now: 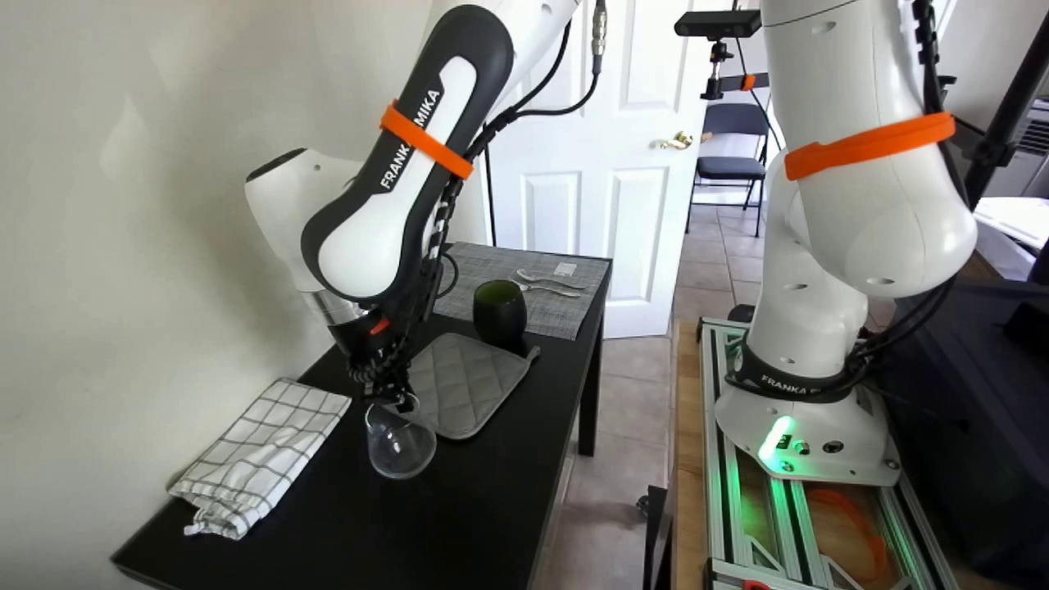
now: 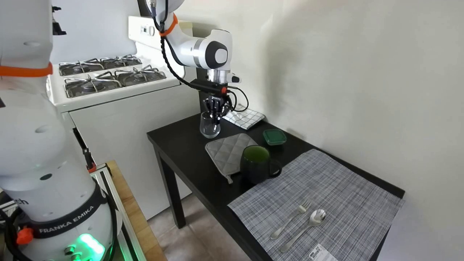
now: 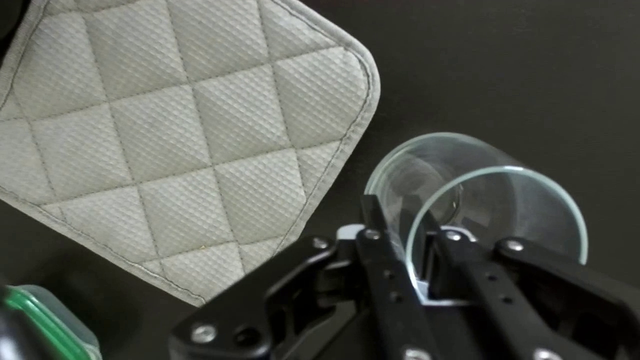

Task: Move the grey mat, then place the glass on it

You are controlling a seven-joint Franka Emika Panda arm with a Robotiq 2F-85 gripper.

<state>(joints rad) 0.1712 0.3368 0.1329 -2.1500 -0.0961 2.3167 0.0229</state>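
Note:
The grey quilted mat [image 1: 469, 378] lies flat on the black table; it also shows in an exterior view [image 2: 225, 150] and fills the left of the wrist view [image 3: 200, 125]. The clear glass [image 1: 401, 449] stands on the bare table beside a corner of the mat, off it; it also shows in an exterior view [image 2: 209, 127] and in the wrist view [image 3: 500, 210]. My gripper [image 3: 395, 212] is at the glass rim, with one finger outside the wall and one inside. The fingers are apart, with a gap between the inner finger and the wall.
A dark green mug [image 2: 255, 168] stands at the mat's edge. A green-lidded container [image 2: 274, 137] is near the wall. A checkered cloth [image 1: 266, 451] lies beside the gripper. A woven placemat [image 2: 344, 188] holds a fork [image 2: 290, 219] and a spoon [image 2: 304, 230].

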